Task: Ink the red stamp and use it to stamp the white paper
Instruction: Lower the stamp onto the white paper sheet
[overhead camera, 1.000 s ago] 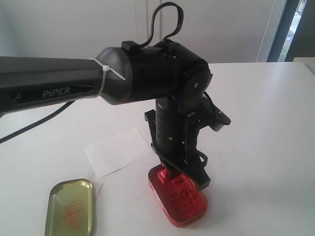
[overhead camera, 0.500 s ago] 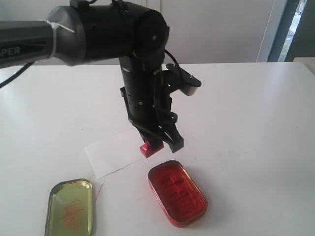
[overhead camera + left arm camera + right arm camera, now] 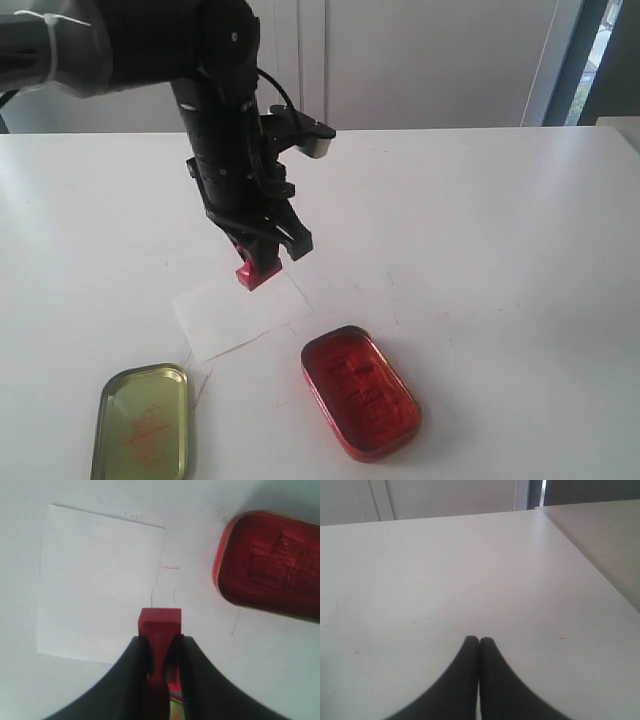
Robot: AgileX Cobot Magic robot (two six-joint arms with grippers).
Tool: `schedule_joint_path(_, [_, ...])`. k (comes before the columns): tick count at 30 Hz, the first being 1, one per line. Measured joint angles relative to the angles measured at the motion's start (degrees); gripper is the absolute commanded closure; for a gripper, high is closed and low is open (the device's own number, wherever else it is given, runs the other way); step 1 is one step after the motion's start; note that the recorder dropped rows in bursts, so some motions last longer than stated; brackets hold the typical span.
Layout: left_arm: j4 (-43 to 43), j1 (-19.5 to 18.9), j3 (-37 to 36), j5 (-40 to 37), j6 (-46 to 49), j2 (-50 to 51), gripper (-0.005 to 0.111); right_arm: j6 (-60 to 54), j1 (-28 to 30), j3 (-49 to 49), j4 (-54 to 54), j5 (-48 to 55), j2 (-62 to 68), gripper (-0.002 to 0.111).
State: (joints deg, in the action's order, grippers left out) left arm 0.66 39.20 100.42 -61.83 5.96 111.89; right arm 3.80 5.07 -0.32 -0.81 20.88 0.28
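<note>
Tool state: left gripper (image 3: 262,258) pinching the red stamp (image 3: 255,274) by its handle, block face down; right gripper (image 3: 479,641) pressed together, holding nothing.
Stamp position: over the far right edge of the white paper (image 3: 232,318); looks raised off the sheet, contact not confirmable.
Step (judged): pressing onto the paper not yet done; no imprint visible on the sheet.
Risk 1: print straddling the paper's edge and marking the table (image 3: 500,250). Cause: in the left wrist view the block sits over the paper's border, not its middle.
Risk 2: sheet sliding, or lifting with the stamp. Cause: thin loose slip, nothing pinning it, wet face probably tacky.
Risk 3: lopsided or faint print. Cause: narrow handle able to rock in the pinch, tilted descent; inked face hidden, coverage unknown.
Risk 4: smear. Cause: any sideways drag while pressed on the paper.
Surroundings: open ink tin (image 3: 360,392) near the paper's near right corner, apart from it; tin lid (image 3: 143,420) near the paper's near left corner, apart from it; thin red streaks on the table beside the paper's near edge.
Obstructions: none between stamp and paper; top of the paper bare; tin and lid both clear of the way down.
Right gripper position: over bare table; paper not in its view, so placement relative to the paper not determinable.
</note>
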Motion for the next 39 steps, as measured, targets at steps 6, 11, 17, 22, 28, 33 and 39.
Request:
schedule_joint_path(6, [0.1,-2.8,0.0,0.0,1.0,0.0,0.107,0.0,0.0,0.0,0.0,0.0,0.0,0.108])
schedule_joint_path(11, [1.2,-4.7,0.0,-1.2,3.7,0.0,0.107,0.0,0.0,0.0,0.0,0.0,0.0,0.108])
schedule_joint_path(17, [1.5,-7.0,0.0,-2.2,5.6,0.0,0.107,0.0,0.0,0.0,0.0,0.0,0.0,0.108])
schedule_joint_path(22, [1.5,-8.4,0.0,-2.4,7.1,0.0,0.107,0.0,0.0,0.0,0.0,0.0,0.0,0.108])
schedule_joint_path(28, [1.5,-8.7,-1.6,0.0,8.8,0.0,0.107,0.0,0.0,0.0,0.0,0.0,0.0,0.108])
schedule_joint_path(33, [1.5,-8.7,-6.3,4.3,9.2,0.0,0.107,0.0,0.0,0.0,0.0,0.0,0.0,0.108])
schedule_joint_path(39, [1.5,-8.7,-8.4,7.9,9.3,0.1,0.107,0.0,0.0,0.0,0.0,0.0,0.0,0.108])
